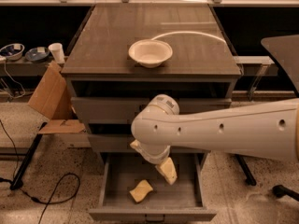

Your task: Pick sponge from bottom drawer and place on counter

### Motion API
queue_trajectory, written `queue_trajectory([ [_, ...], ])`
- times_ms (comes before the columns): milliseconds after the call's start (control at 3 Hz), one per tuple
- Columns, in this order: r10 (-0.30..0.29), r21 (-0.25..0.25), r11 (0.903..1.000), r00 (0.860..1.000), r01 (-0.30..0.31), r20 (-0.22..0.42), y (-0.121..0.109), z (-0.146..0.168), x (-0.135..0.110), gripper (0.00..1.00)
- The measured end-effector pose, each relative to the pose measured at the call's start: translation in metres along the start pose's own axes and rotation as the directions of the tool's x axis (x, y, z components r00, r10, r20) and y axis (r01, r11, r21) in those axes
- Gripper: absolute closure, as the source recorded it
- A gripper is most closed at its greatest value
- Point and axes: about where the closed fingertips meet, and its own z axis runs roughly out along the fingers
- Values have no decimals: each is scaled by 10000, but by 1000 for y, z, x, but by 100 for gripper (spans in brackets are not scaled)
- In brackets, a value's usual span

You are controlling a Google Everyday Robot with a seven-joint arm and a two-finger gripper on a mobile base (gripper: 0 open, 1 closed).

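Observation:
The pale yellow sponge (141, 190) lies flat on the floor of the open bottom drawer (110, 183), left of its middle. My gripper (167, 171) is coming down over the open drawer, still well above and to the right of the sponge, apart from it. The white arm reaches in from the right and hides the wrist. The dark glossy counter (107, 41) tops the grey cabinet and carries a white bowl (150, 52).
The two upper drawers (107, 108) are closed. A cardboard flap (51, 99) leans at the cabinet's left. A white cup (57, 52) and bowls stand on a shelf at far left. Black cables (51, 190) lie on the floor. A chair base (285, 190) is at right.

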Motion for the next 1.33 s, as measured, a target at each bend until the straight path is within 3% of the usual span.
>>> queue_trajectory([
  [667, -992, 1115, 9896, 9926, 910, 704, -30, 108, -20, 0],
  [1000, -1495, 1142, 9830, 9878, 1437, 440, -44, 172, -22, 0],
  [1333, -1490, 1140, 9831, 9878, 1432, 445, -44, 172, -22, 0],
])
